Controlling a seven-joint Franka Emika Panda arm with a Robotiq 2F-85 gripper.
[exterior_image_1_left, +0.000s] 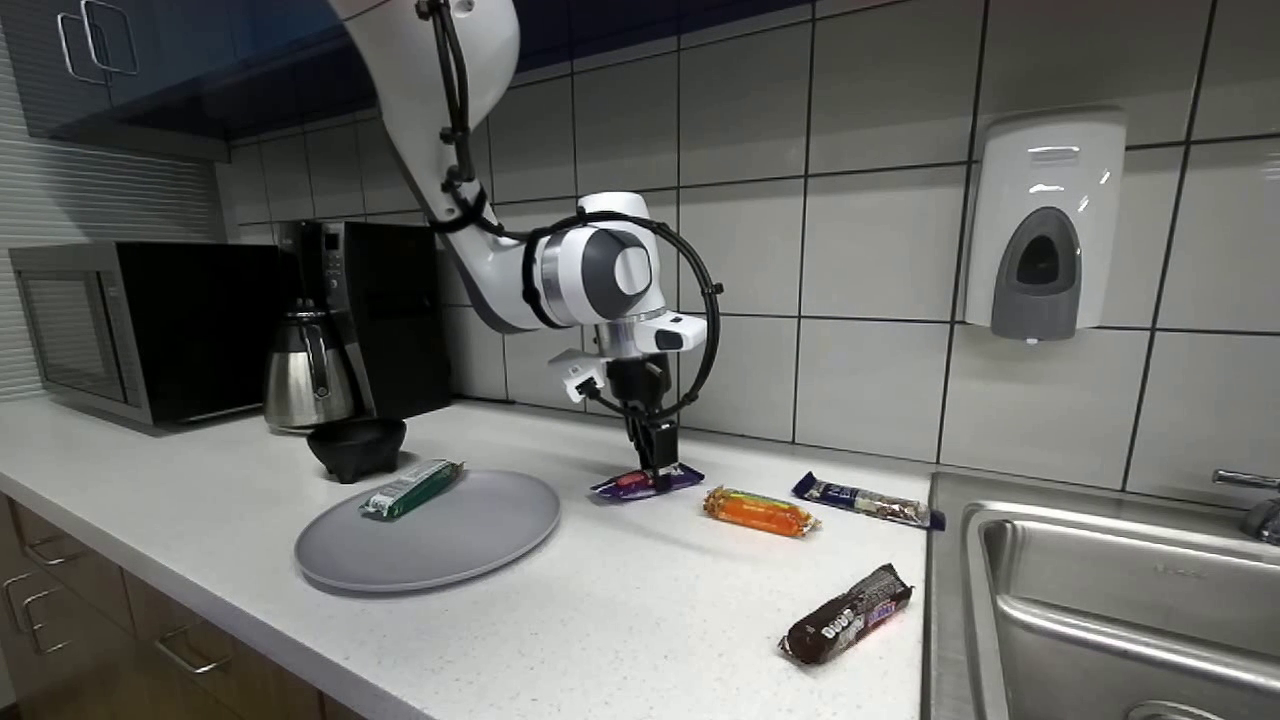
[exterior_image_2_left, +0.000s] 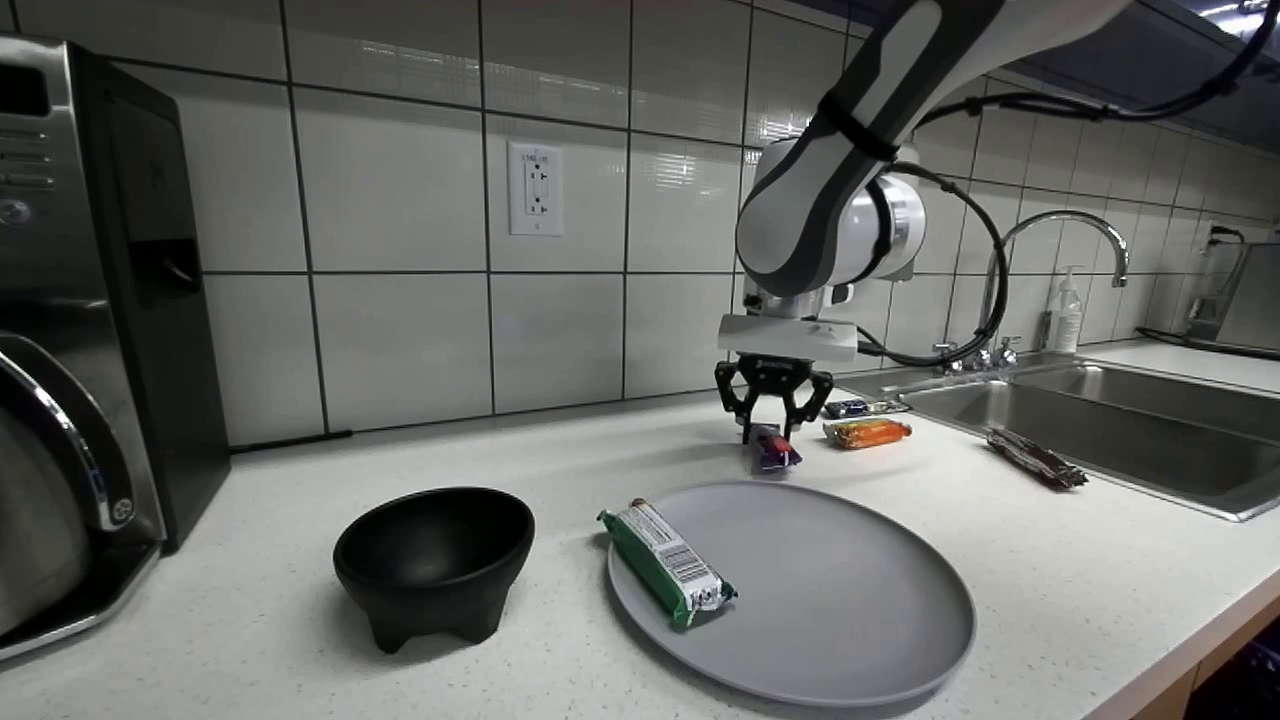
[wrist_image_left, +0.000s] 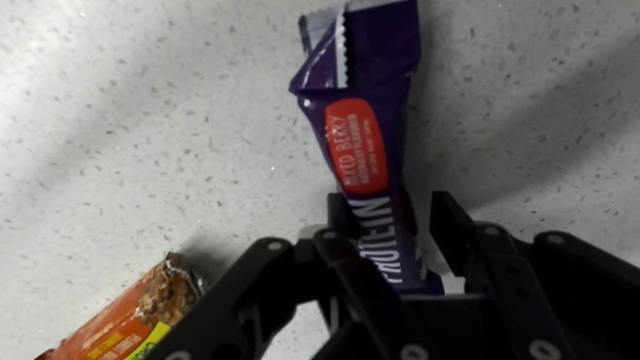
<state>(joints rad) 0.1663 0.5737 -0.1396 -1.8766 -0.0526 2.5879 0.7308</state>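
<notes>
The hand (exterior_image_2_left: 767, 436), its jaws part-way apart, straddles the purple bar (wrist_image_left: 365, 145), which lies on the counter (exterior_image_1_left: 620, 620) with a gap showing on one side of it in the wrist view; the reach looks done, while a firm grip and a lift seem to be left. Near it lies the orange bar (exterior_image_1_left: 760, 511), then the blue bar (exterior_image_1_left: 868, 501) and the brown bar (exterior_image_1_left: 848, 613), both close by the sink (exterior_image_1_left: 985, 610). On the opposite side, the green bar (exterior_image_2_left: 665, 565) is already on the plate (exterior_image_2_left: 840, 610), one end past the rim, with the bowl (exterior_image_2_left: 430, 570) near it.
</notes>
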